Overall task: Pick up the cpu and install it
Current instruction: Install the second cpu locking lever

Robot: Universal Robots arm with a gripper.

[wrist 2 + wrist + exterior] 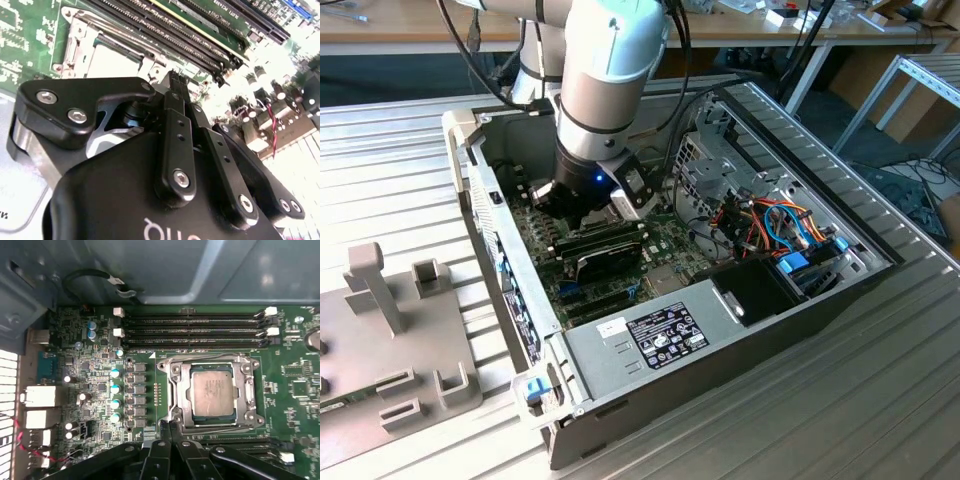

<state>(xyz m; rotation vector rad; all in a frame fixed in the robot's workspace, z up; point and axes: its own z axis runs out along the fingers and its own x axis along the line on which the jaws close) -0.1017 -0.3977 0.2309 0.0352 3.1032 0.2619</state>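
1. The cpu [213, 395] lies flat in its socket [176, 390] on the board [295, 390].
2. The gripper [170, 427], fingers pressed together on nothing, hovers just beside the socket.
3. Judgement: keep fingers clear of the frame; check the chip sits level.

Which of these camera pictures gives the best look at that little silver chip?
The first wrist view: the cpu lies flat inside the metal socket frame, its whole top facing the camera. In the second wrist view the cpu shows as a pale, glare-washed patch partly behind the gripper. In the exterior view the arm covers that spot.

Gripper [169, 426] low — fingers together
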